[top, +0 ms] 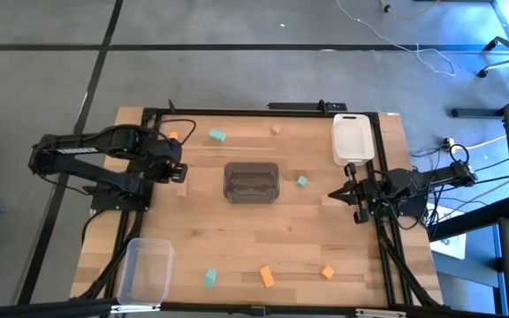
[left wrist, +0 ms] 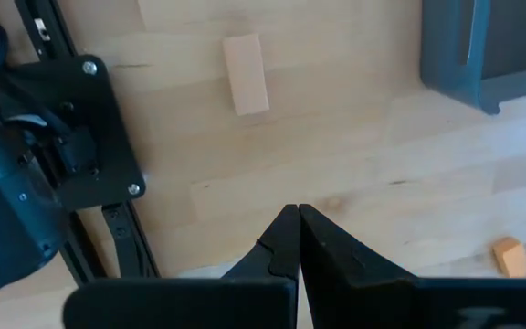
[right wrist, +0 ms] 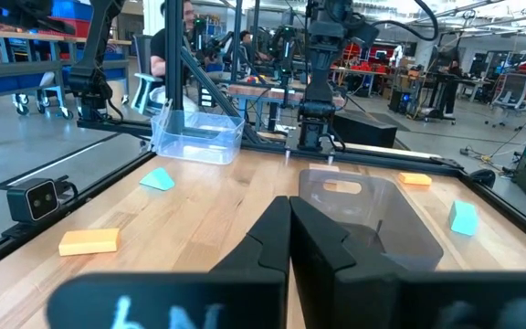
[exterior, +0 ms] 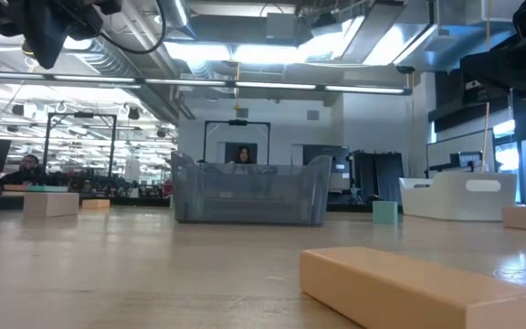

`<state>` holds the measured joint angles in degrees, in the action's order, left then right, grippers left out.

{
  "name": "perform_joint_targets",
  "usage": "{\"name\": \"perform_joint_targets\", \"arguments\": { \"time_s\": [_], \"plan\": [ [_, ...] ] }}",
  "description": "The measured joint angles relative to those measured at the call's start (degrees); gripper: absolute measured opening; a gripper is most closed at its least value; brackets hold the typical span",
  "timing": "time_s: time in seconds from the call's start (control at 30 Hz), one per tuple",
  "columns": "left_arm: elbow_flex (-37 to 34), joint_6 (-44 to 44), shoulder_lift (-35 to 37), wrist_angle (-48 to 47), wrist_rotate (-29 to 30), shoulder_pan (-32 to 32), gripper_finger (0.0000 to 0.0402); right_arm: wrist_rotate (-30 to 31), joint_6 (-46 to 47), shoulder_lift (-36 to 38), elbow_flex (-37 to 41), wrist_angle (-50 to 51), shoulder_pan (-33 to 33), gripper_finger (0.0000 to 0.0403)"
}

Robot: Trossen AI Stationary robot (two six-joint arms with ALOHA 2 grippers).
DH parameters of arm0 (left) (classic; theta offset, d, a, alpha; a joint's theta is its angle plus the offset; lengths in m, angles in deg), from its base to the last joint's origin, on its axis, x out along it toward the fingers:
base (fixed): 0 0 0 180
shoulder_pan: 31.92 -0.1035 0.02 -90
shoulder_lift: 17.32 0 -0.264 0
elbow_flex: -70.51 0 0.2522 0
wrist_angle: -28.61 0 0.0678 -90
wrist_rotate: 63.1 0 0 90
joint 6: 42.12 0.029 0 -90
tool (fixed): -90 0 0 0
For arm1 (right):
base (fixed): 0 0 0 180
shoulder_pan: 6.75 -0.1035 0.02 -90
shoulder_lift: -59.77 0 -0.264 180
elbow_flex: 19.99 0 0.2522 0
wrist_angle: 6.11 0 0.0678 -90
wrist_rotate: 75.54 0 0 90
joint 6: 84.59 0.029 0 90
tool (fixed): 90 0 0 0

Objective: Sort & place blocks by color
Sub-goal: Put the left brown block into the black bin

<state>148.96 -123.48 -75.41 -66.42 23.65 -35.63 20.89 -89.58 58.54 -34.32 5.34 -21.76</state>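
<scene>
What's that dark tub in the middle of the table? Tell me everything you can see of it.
The dark grey tub is a small rectangular bin of smoky, see-through plastic with rounded corners and a thicker rim. It stands upright and open-topped at the centre of the wooden table. It looks empty. No block touches it, and neither arm is near it.

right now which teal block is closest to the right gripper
The teal block just right of the dark grey bin, the only one between that bin and the right gripper. The other two teal blocks lie at the table's far-left and near-left areas.

3 teal blocks (top: 216,135), 3 orange blocks (top: 267,276), 3 tan blocks (top: 276,130), 3 bins (top: 252,181)
</scene>
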Motion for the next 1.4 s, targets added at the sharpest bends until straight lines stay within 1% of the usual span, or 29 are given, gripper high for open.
{"name": "perform_joint_targets", "arguments": {
  "time_s": [0.07, 0.17, 0.3, 0.37, 0.47, 0.63, 0.83, 0.87, 0.93, 1.0, 1.2, 1.3, 1.4],
  "plan": [
    [0.0, -0.9, 0.0, 0.2, 1.1, 0.0, 0.0, 0.0, 0.0, 0.0, 0.0, 0.0, 0.0, 0.001],
    [0.0, -1.1, 0.0, 1.5, 1.3, 0.0, 0.0004, 0.0, 0.0, 0.0, 0.0, 0.0, 0.0, 0.001],
    [0.0, -3.6, 0.0, 0.7, 0.7, 0.0, 0.003, 0.0, 0.0, 0.0, 0.0, 0.0, 0.0, 0.001],
    [0.0, -5.2, 0.0, 0.3, 0.7, 0.0, 0.0051, 0.0, 0.0, 0.0, 0.0, 0.0, 0.0, 0.001],
    [0.0, -5.4, 0.0, 0.3, 0.9, 0.0, 0.0087, 0.0, 0.0, 0.0, 0.0, 0.0, 0.0, 0.001],
    [-0.1, -5.3, -1.3, 1.3, 1.7, 0.0, 0.0158, 0.0, 0.0, 0.0, 0.0, 0.0, 0.0, 0.001],
    [-2.3, -5.2, -1.9, 3.6, 3.1, 0.0, 0.0242, 0.0, 0.0, 0.0, 0.0, 0.0, 0.0, 0.001],
    [-2.8, -4.8, -2.1, 3.8, 3.6, 0.0, 0.0253, 0.0, 0.0, 0.0, 0.0, 0.0, 0.0, 0.001],
    [-3.7, -0.6, -2.1, 3.4, 4.2, 0.0, 0.027, 0.0, 0.0, 0.0, 0.0, 0.0, 0.0, 0.001],
    [-4.3, 1.9, -2.0, 3.2, 4.5, 0.0, 0.0278, 0.0, 0.0, 0.0, 0.0, 0.0, 0.0, 0.001],
    [-6.1, 0.9, -1.9, 4.4, 9.5, 0.1, 0.0277, 0.0, 0.0, 0.0, 0.0, 0.0, 0.0, 0.001],
    [-8.7, 0.4, -2.0, 6.1, 9.8, 0.1, 0.0278, 0.0, 0.0, 0.0, 0.0, 0.0, 0.0, 0.001],
    [-12.0, -1.9, -2.0, 9.2, 9.2, 0.1, 0.0279, 0.0, 0.0, 0.0, 0.0, 0.0, 0.0, 0.001]
  ]
}}
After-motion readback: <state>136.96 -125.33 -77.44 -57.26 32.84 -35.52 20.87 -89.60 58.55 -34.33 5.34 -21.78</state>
